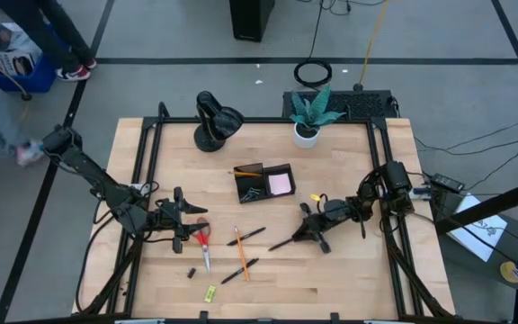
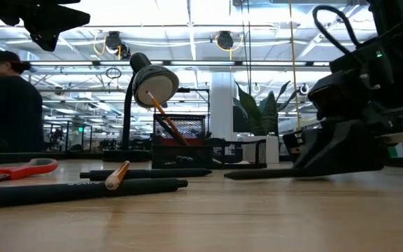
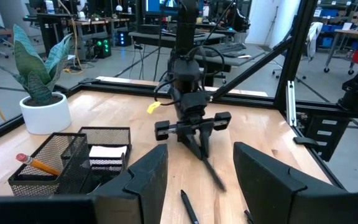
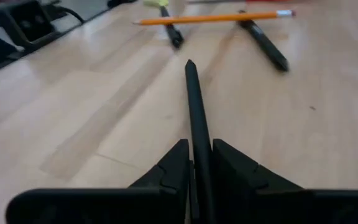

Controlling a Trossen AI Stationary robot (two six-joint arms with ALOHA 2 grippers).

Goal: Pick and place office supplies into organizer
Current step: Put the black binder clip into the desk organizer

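Nearest you on the surface [image 1: 331,279] lies the small yellow-green piece [image 1: 210,292], with a tiny black clip [image 1: 191,272] just beyond it; both are too small to make out in any detail. Next come the loose pens and pencils: one black pen [image 1: 239,271] crossed by an orange pencil [image 1: 241,261], and a second black pen [image 1: 246,237] under the same pencil's far end. The red-handled scissors [image 1: 203,245] lie to their left, their handles partly covered by the left tool [image 1: 182,232], which hovers over them with its fingers apart and nothing between them.

To the right, the right tool [image 1: 306,232] sits low on the surface, clamped on a third black pen [image 4: 194,118]. In the right wrist view you see that pen run straight out from between the closed fingers, its tip resting on the wood; its back end is hidden inside the grip.

Farther back, near the middle of the surface, stands the organizer [image 1: 263,182]. You can see the pink sticky-note pad [image 1: 280,183] in its right compartment, small dark clips in the left one that are hard to tell apart, and an orange pencil leaning in the taller mesh section. Beyond it stand a black lamp [image 1: 216,120] and a potted plant [image 1: 311,115].
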